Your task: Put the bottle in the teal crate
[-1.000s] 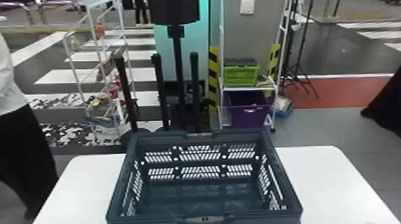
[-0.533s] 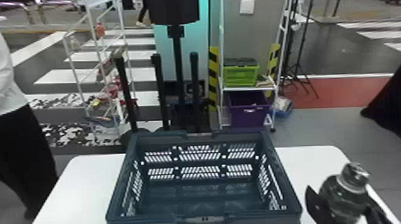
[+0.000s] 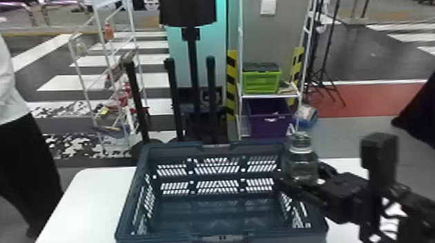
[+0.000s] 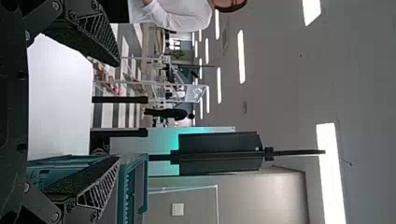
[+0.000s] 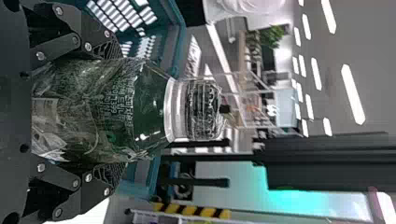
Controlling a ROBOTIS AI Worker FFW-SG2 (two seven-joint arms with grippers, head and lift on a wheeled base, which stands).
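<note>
Right gripper (image 5: 117,112): closed around bottle (image 3: 301,164) | left gripper (image 4: 117,111): spread wide, empty | handling: likely light, slick, squeezable | best hold: mid-body, gently

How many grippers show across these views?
2: the left gripper, open and empty, in the left wrist view; the right gripper, holding the bottle, at the right side of the teal crate.

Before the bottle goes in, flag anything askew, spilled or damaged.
Nothing stands out: the teal crate sits level on the white table, its rim looks whole, and the right end effector grips the bottle upright.
</note>
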